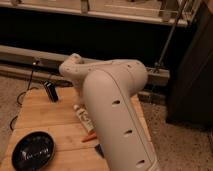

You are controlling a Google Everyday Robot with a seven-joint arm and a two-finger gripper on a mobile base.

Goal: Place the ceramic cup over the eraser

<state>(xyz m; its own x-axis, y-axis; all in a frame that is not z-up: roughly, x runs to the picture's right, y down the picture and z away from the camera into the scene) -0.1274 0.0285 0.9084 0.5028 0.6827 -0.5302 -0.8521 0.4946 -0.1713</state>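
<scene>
Dark eraser (50,91) stands uncovered near far left of the wooden table (45,120). No ceramic cup seen anywhere; gripper hidden behind the bulky arm (112,110), so whether it grasps anything cannot be told. Judged: covering step not done, all remains
</scene>
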